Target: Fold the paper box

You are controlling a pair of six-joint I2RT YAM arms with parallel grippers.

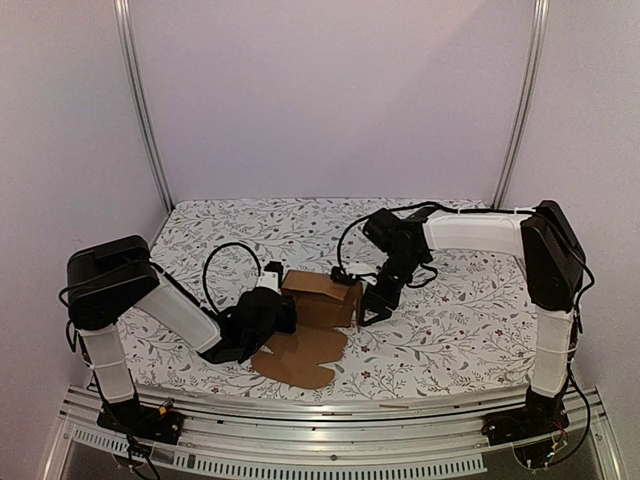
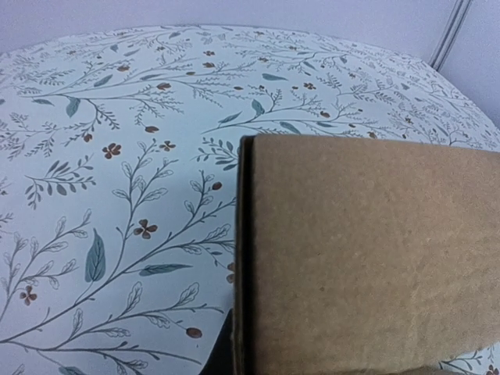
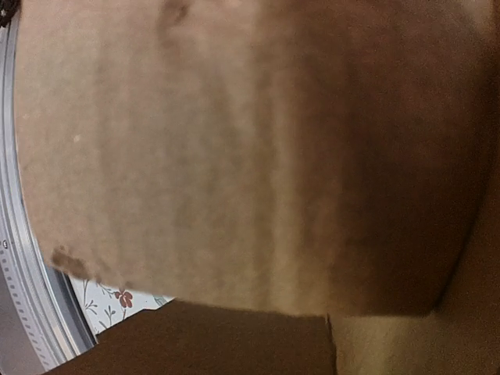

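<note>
I am checking the left gripper (image 1: pixel 272 312) first. Its jaws are closed right down and it is pressing in against the left side of the paper box (image 1: pixel 322 297). I cannot tell whether a thin wall of card is nipped between them, because its own camera is showing the floral cover with a brown panel (image 2: pixel 367 258) close up and no fingers. The right gripper (image 1: pixel 372 305) is standing with its jaws partly open against the box's right side. Its camera is being filled by a card wall (image 3: pixel 234 156), so I am not seeing it clamp anything. The box is sitting mid-table on the floral cover (image 1: pixel 450 330), between the two grippers. It is partly raised into a cuboid, with its rounded flaps (image 1: pixel 300 358) lying flat on the near side. I am judging it to be light, stiff only across its panels and ready to hinge at the creases, and easy to dent or slide over the cloth. So I am planning to take a standing wall by its edge and push the flaps near their creases rather than squeeze the hollow body. The left arm (image 1: pixel 170 310) is reaching low from its base, forearm running right towards the box. The right arm (image 1: pixel 470 232) is rising from its base, stretching left and dipping its wrist down to the box.
</note>
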